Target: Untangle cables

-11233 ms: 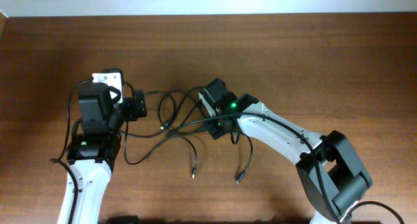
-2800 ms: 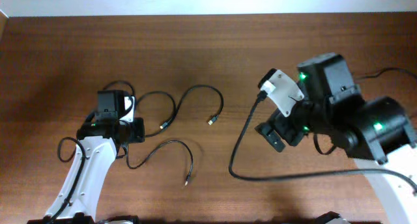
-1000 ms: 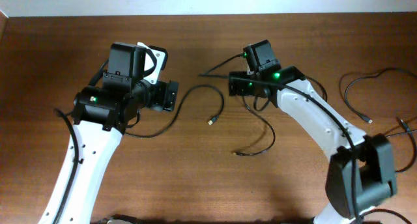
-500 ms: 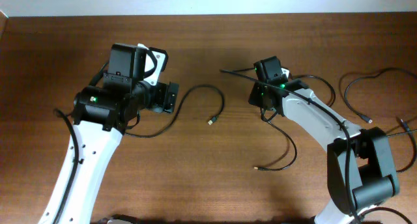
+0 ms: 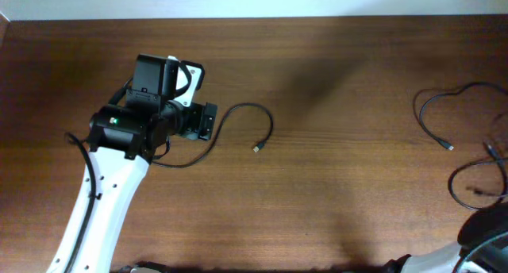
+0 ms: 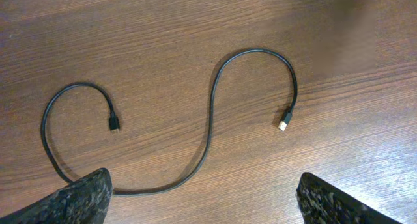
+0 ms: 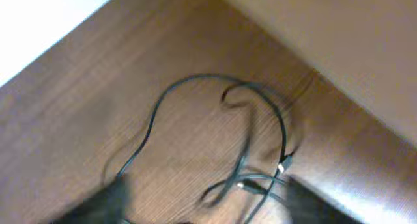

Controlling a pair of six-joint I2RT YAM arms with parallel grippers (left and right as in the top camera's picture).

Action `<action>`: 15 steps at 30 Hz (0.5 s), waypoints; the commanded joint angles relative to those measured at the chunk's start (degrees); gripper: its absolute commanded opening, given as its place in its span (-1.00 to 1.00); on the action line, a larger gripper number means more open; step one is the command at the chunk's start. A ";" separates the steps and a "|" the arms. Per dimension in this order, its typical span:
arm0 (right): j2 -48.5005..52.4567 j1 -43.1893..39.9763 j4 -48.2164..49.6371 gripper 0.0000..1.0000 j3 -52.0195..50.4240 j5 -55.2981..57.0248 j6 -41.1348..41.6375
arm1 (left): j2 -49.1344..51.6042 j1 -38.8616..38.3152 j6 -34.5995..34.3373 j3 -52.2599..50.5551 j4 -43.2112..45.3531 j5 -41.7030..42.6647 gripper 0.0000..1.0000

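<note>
One thin black cable point(image 5: 256, 148) lies in an S-curve on the wooden table right of my left gripper point(image 5: 202, 121). In the left wrist view the same cable point(image 6: 210, 113) shows whole, with a silver-tipped plug point(image 6: 283, 125) and a black plug point(image 6: 115, 126). My left gripper point(image 6: 205, 204) is open and empty above it. Two more cables point(image 5: 448, 146) point(image 5: 453, 186) lie at the far right. The blurred right wrist view shows these cables point(image 7: 244, 162) looped across each other below my right gripper point(image 7: 208, 208), whose fingers are spread and hold nothing.
The table's far edge point(image 5: 254, 17) meets a pale wall. Only a part of the right arm point(image 5: 486, 241) shows at the overhead view's bottom right corner. The table edge point(image 7: 339, 87) runs close to the right-hand cables.
The right arm has swung from the table's middle to the far right, almost out of the overhead view. A cable it dragged now lies at the right edge. The left arm has shifted and risen a little.
</note>
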 commanded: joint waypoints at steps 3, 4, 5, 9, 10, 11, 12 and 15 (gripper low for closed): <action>0.31 0.37 -1.44 0.97 1.07 -14.03 0.39 | -0.66 0.02 -0.55 -0.07 -0.11 0.44 0.84; 0.31 2.49 -1.90 0.97 1.07 -24.48 -4.33 | -0.66 0.02 -0.55 -0.07 -0.11 0.44 0.84; 0.31 6.93 -5.62 0.97 1.07 -30.01 -15.41 | -0.66 0.02 -0.55 -0.07 -0.15 0.44 0.84; 0.33 38.53 -15.43 0.97 1.07 -21.18 -30.21 | -2.23 0.35 -1.42 -0.04 12.66 -9.66 0.91; 0.33 44.28 -16.81 0.98 1.05 -16.83 -30.53 | -5.97 3.80 -8.46 -0.04 15.41 -10.78 0.95; 0.33 51.58 -18.64 0.98 1.05 -13.42 -30.49 | -11.17 10.19 -12.83 -0.04 13.31 -10.73 0.89; 0.33 54.38 -19.82 0.99 1.05 -13.42 -30.29 | -14.47 13.27 -12.76 -0.04 9.16 -10.58 0.76; -1.62 58.90 -20.65 0.97 1.07 -13.35 -21.57 | -16.24 14.05 -10.60 -2.99 -8.13 -5.35 0.67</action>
